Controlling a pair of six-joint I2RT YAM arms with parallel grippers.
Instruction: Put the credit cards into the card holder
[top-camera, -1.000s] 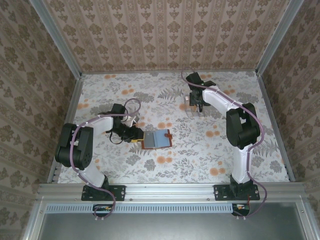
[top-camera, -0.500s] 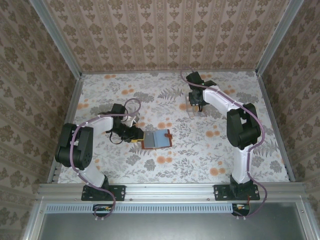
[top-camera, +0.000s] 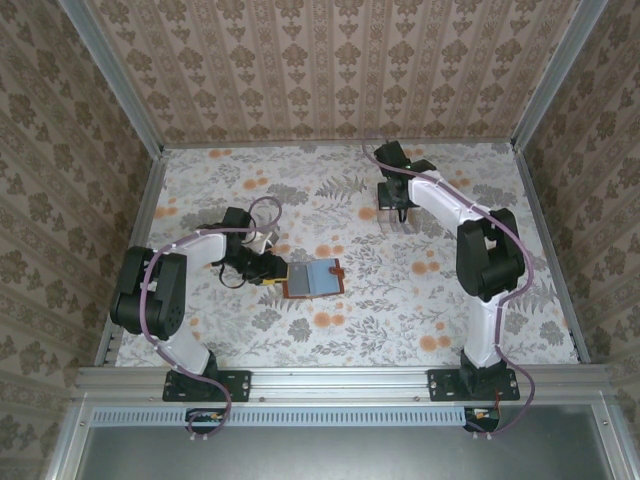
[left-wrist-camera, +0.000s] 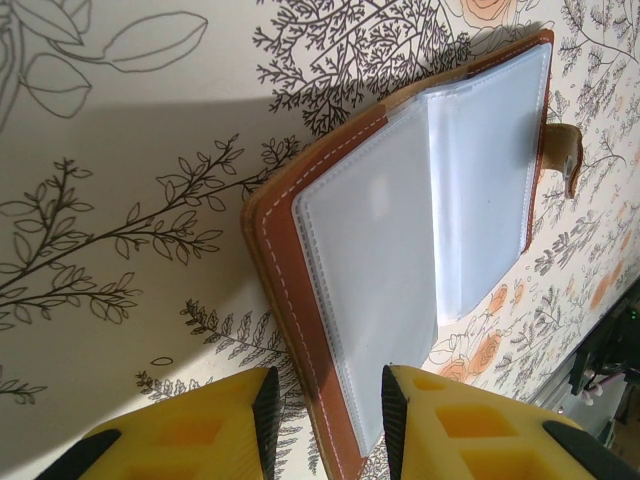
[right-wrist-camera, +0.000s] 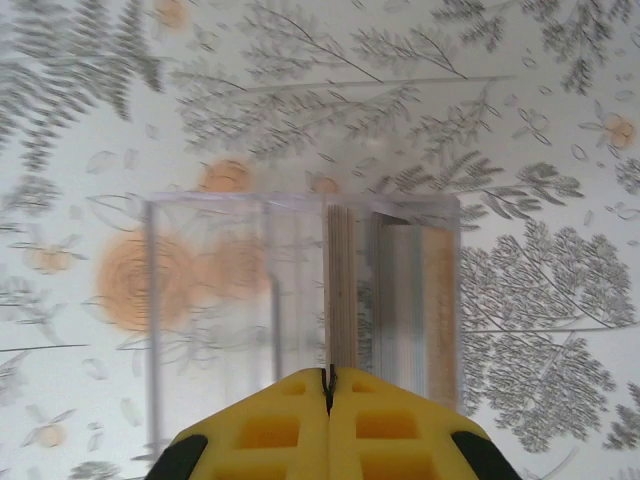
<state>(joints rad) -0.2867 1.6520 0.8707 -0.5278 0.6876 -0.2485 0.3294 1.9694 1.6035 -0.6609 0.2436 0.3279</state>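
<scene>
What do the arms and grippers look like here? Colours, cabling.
The left arm and right arm have white links, black joints and a purplish cable along each. The left gripper and right gripper have yellow fingers with rectangular recesses and black trim.

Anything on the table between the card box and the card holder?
Nothing visible: bare table between the clear box holding the cards and the open card holder. The left gripper is at the holder's other edge.
</scene>
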